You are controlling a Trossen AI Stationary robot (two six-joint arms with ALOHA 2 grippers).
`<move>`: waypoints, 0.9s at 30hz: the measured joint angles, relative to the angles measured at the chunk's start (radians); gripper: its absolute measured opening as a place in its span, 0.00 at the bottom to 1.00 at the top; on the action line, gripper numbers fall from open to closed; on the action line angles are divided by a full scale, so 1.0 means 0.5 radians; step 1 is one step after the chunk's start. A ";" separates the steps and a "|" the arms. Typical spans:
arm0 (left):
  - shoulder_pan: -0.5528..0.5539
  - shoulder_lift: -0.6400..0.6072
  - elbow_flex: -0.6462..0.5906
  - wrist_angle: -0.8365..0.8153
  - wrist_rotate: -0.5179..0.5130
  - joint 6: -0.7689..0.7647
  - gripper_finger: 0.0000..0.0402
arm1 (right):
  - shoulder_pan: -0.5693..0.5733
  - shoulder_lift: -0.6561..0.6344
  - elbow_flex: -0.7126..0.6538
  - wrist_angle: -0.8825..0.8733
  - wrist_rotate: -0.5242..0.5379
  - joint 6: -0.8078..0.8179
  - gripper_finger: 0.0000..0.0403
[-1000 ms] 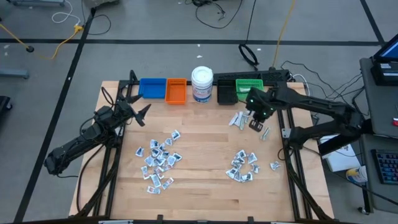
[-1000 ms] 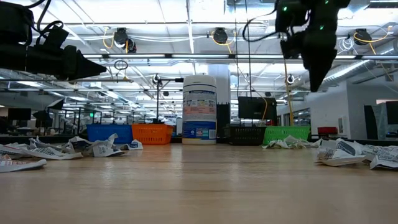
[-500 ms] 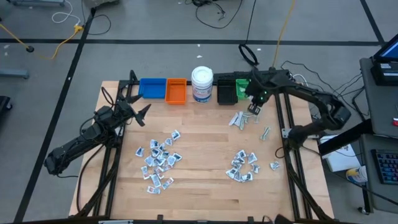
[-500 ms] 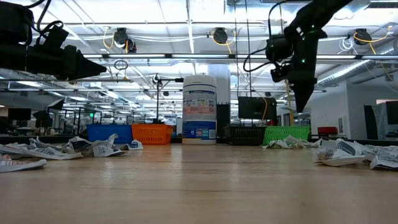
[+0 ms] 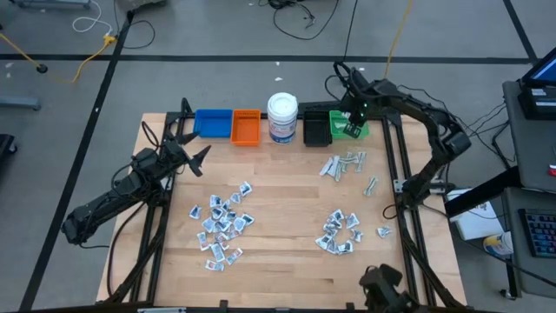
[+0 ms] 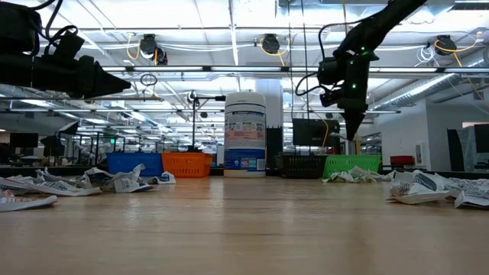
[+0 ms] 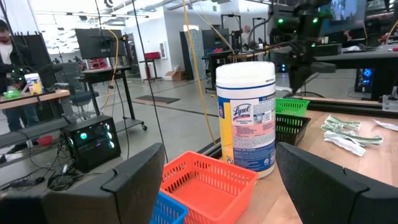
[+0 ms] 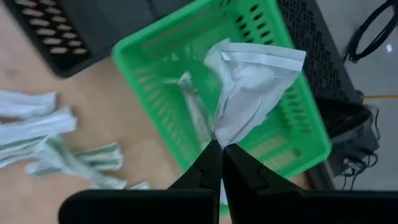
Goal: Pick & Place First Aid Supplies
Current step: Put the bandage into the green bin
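A white Lysol wipes jar (image 5: pixel 282 117) stands at the table's far edge. Left of it sit a blue bin (image 5: pixel 212 123) and an orange bin (image 5: pixel 246 127); right of it, a black bin (image 5: pixel 316 129) and a green bin (image 5: pixel 344 123).

White jar (image 7: pixel 246 118), orange bin (image 7: pixel 208 181), green bin (image 7: pixel 291 106)

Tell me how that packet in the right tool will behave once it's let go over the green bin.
The packet looks crumpled and thin, pinched by one corner, so it is probably floppy and very light. Released by the right tool, it may flutter rather than drop straight. The green bin sits right beneath, so it likely still lands inside.
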 joint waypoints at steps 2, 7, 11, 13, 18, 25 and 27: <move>0.000 0.000 0.000 0.000 0.000 0.000 0.77 | -0.027 0.046 0.008 0.038 0.000 -0.056 0.00; 0.000 0.000 0.000 0.000 0.000 0.000 0.77 | -0.045 0.106 0.008 0.070 0.008 -0.158 0.03; -0.001 0.000 0.000 0.000 0.000 0.000 0.77 | -0.038 0.106 0.008 0.075 0.056 -0.233 0.10; 0.000 0.000 0.000 0.000 0.000 0.000 0.77 | -0.037 0.106 0.008 0.070 0.056 -0.246 0.15; 0.000 0.000 0.000 0.000 0.000 0.000 0.77 | -0.037 0.106 0.008 0.054 0.056 -0.164 0.32; 0.000 0.000 0.000 0.000 0.000 0.000 0.77 | -0.027 0.106 0.008 0.052 0.046 0.020 0.51; 0.000 0.000 0.000 0.000 0.000 0.000 0.77 | -0.011 0.101 0.008 0.038 0.042 0.029 0.53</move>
